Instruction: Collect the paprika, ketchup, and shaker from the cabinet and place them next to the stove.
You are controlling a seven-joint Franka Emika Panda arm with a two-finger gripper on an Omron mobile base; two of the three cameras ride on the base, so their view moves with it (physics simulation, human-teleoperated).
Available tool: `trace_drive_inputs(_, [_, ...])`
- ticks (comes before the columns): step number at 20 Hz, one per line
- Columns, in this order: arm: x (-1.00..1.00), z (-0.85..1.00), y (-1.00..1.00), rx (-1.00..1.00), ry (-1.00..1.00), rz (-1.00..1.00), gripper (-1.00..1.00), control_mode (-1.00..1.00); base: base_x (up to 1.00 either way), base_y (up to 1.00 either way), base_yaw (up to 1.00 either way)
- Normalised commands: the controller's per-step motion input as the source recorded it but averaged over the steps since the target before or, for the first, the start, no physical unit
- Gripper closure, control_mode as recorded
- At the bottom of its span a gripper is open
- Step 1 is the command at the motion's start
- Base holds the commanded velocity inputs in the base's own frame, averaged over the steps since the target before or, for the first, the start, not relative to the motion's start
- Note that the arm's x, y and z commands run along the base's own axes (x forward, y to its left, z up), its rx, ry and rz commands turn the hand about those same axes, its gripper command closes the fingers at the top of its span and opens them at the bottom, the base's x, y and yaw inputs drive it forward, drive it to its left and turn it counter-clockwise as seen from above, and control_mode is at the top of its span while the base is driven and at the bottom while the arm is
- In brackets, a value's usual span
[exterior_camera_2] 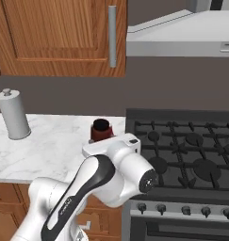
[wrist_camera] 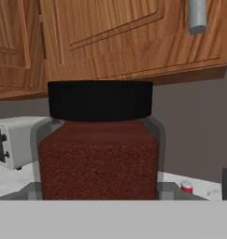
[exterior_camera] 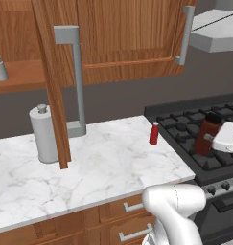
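This is a rendered home kitchen. A black gas stove point(exterior_camera_2: 191, 150) with cast-iron grates and front knobs stands beside a white marble surface point(exterior_camera: 103, 162). Brown wooden wall cabinets point(exterior_camera: 127, 38) with grey bar handles hang above, drawers point(exterior_camera: 127, 210) sit below, and a range hood point(exterior_camera_2: 182, 35) overhangs the burners.

We see a white marbled counter point(exterior_camera: 108, 162) left of the stove point(exterior_camera: 194, 129), with the ketchup point(exterior_camera: 154, 133) standing upright near the stove's edge and a grey knob-topped cylinder point(exterior_camera: 43, 134) well apart, farther from the stove
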Motion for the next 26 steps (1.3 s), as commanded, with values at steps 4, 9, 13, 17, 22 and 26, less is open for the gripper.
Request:
trace_drive_inputs(4, [0.58,-0.5,0.27,-0.05,0.0,0.16,1.0,-1.0,0.0,0.0,0.0])
trace_drive_inputs(9, [0.51,-0.5,0.0,-0.1,-0.04,0.11,1.0,-1.0,0.0,0.0,0.0])
trace_drive_inputs(13, [0.51,-0.47,0.0,-0.11,-0.05,0.06,1.0,-1.0,0.0,0.0,0.0])
trace_drive_inputs(17, [0.59,-0.29,-0.01,-0.05,0.01,0.07,1.0,-1.0,0.0,0.0,0.0])
trace_drive_inputs(22, [0.63,-0.3,-0.03,-0.01,0.08,0.09,1.0,-1.0,0.0,0.0,0.0])
trace_drive_inputs(26, [0.57,-0.32,-0.17,0.01,0.13,0.11,1.0,-1.0,0.0,0.0,0.0])
